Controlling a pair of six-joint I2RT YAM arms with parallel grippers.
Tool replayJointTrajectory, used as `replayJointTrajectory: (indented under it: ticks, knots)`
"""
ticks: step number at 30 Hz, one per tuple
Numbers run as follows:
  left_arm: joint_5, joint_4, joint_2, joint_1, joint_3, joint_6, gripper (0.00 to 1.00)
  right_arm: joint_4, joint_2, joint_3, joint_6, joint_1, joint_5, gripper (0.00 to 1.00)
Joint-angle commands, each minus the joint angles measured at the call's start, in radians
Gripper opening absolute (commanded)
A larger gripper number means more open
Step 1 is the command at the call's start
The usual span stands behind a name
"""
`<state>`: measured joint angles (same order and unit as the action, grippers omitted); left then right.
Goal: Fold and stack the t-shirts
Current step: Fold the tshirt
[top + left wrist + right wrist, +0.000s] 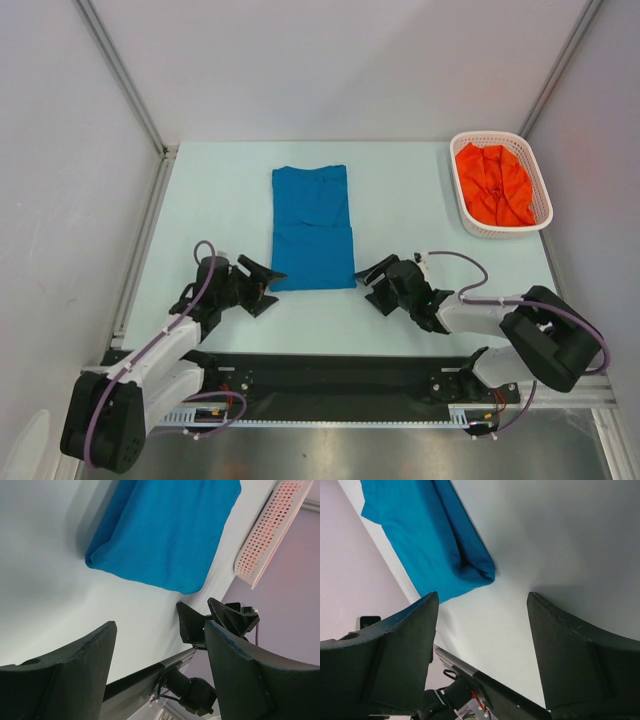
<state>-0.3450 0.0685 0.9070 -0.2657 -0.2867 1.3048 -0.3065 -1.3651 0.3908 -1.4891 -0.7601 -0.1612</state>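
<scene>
Blue t-shirt (311, 228) lies flat on the pale table (220, 200), folded into a long narrow rectangle. Its sleeves are tucked out of sight, and a crease runs across it about halfway along. Seen from my right wrist, the near right corner of that shirt is a thick, rounded bundle of doubled layers, with a dark gap between them. Seen from my left wrist, its near left corner is a smooth folded edge lying on the table surface.

My left gripper (265, 287) sits just beside the near left corner of the blue t-shirt and points in toward it. Its jaws stand well apart with nothing between them, and in the wrist view the cloth lies a little beyond my fingertips, not touching them.

My right gripper (376, 287) mirrors it just beside the near right corner of the blue t-shirt. Its jaws are likewise spread and empty, with bare table between the fingers and the cloth apart from them. The two grippers face each other across the near edge of the shirt.

The orange-red t-shirt (494, 186) is crumpled in a heap inside the white lattice basket (500, 232). That basket stands well apart from the blue t-shirt, off to its right and level with its far end.
</scene>
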Motion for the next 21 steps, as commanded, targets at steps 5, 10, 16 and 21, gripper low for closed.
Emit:
replayJointTrajectory:
  ticks: [5,10,16,21]
  knots:
    - [0.027,-0.038,-0.003,0.023,0.007,0.007,0.78,-0.082,-0.120,0.063,0.007,0.018,0.012,0.72]
    - [0.049,-0.016,0.009,0.029,0.004,-0.027,0.79,-0.069,-0.176,0.100,0.020,0.005,0.025,0.66]
    - [0.058,-0.010,0.030,0.029,0.004,-0.036,0.79,-0.062,-0.193,0.088,0.012,0.001,0.032,0.59]
    - [0.073,-0.004,0.055,0.031,-0.005,-0.036,0.81,-0.071,-0.215,0.091,0.018,0.005,0.042,0.48]
